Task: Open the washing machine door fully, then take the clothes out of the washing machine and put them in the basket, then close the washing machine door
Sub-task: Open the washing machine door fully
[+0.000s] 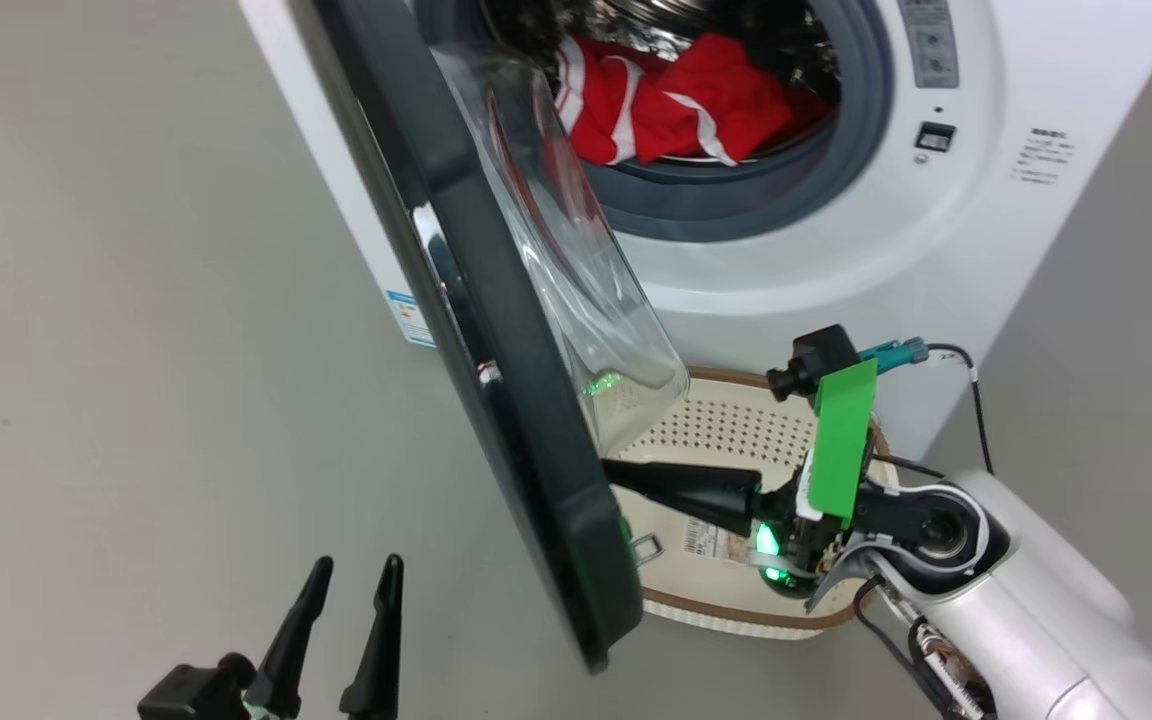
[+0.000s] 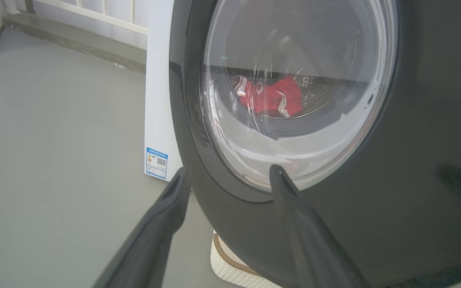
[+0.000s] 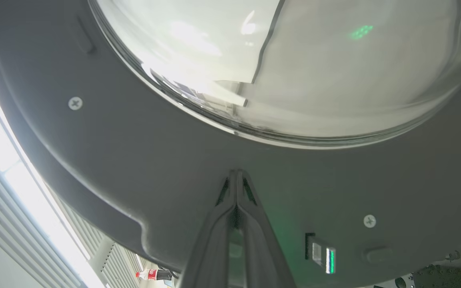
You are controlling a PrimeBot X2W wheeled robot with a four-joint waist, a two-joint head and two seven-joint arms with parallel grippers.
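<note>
The washing machine door [image 1: 496,330] stands partly open, its black rim edge-on and its glass bowl bulging toward the drum. The white washing machine [image 1: 836,260] shows red clothes [image 1: 676,100] lying in its drum. Below the opening sits the basket [image 1: 736,610], cream with a brown rim. My right gripper [image 1: 616,473] is shut with nothing in it, its tips against the door's grey inner face [image 3: 174,168] just under the glass. My left gripper [image 1: 354,568] is open at the lower left, outside the door [image 2: 374,200]; through the glass the clothes [image 2: 272,98] show.
Grey floor [image 1: 136,300] spreads to the left of the machine. A blue label sticker [image 2: 156,163] is on the washer's side. A window wall and a cola bottle [image 3: 152,275] show past the door's edge in the right wrist view.
</note>
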